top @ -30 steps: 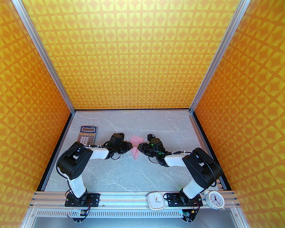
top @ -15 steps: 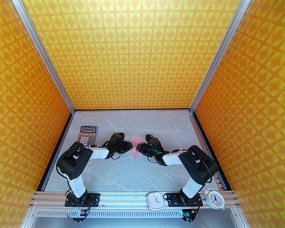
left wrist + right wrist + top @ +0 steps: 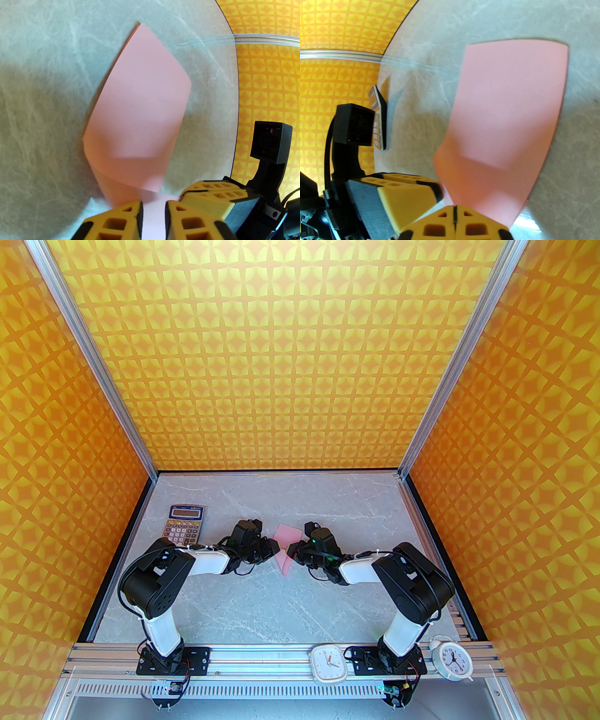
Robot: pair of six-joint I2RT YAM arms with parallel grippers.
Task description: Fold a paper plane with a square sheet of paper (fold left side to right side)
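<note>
done: the square sheet of paper (image 3: 287,536) is not a flat square; it lies in layers, a broad flap turned over a lower ply, and tapers to a point at its near end. I judge the early folds are in.
left to do: no slim dart and no raised wings yet. To my eye the left-over-right fold and the wing creases are not made, so the task sits near its middle at best.
counter (image 3: 262,610): pale grey stone-look slab with fine white veins, smooth, flat and faintly glossy. The paper lies on it mid-way across, between the two grippers.
calculator (image 3: 184,523): hard rectangular slab with a tan face, rows of small orange and pale keys and a dark display strip. It sits far left, well apart from the paper.
paper: thin, matte, plain pale pink. Its edges are crisp and straight and the far end is cut flat. A lower ply's edge peeps past the upper one at the far corner.
clocks: a square white one (image 3: 329,663) with rounded corners and a round white one (image 3: 451,661) with bells, both smooth plastic, on the near rail (image 3: 262,655).
left gripper (image 3: 153,207): yellow fingers (image 3: 127,208) with square cut-outs, black-lined inside. They stand a little apart at the sheet's left side, with pale paper showing in the gap.
right gripper (image 3: 454,208): same build, tips pressed together at the sheet's right edge. Whether a ply is nipped between them I cannot tell.
</note>
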